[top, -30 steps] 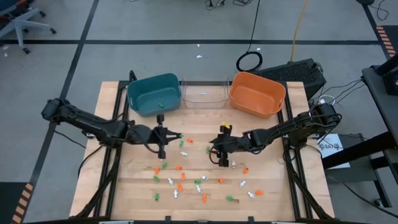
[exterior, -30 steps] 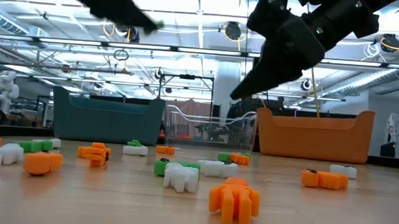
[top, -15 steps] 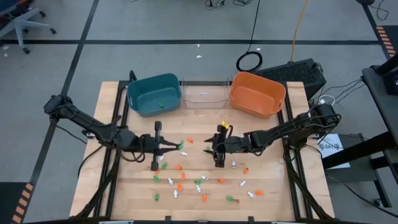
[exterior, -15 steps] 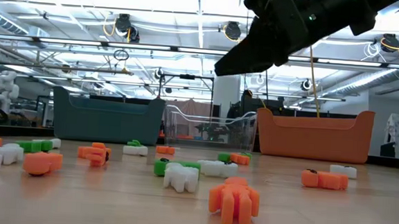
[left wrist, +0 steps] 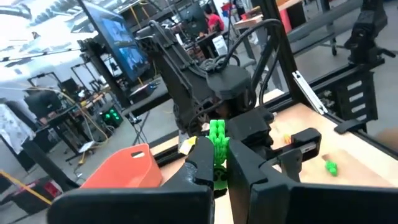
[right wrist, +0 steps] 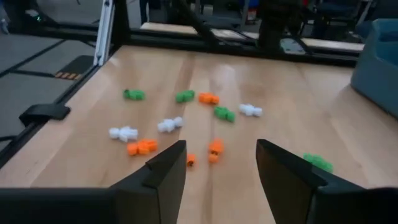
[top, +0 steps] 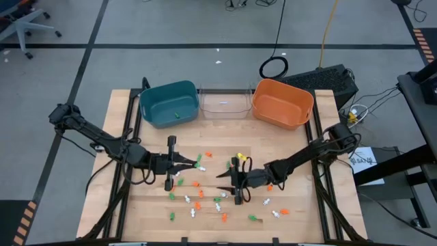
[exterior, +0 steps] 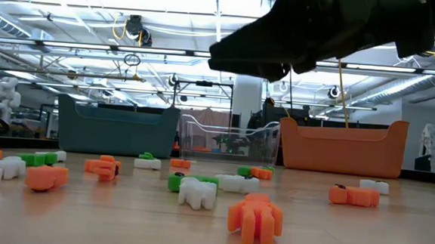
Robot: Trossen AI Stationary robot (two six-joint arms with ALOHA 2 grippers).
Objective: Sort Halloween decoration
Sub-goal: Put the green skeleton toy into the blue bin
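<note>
Two grippers work above the table (top: 123, 205). The left gripper (top: 196, 162), near the table centre, has its fingers (left wrist: 202, 163) clenched on a green trinket (left wrist: 217, 142). The right gripper (top: 222, 185) hovers toward the front edge, fingers (right wrist: 165, 168) spread and empty. Remaining Halloween decoration (top: 198, 203) lies scattered between centre and front edge.

Teal bin (top: 168, 104), clear bin (top: 224, 103), orange bin (top: 282, 103)
</note>
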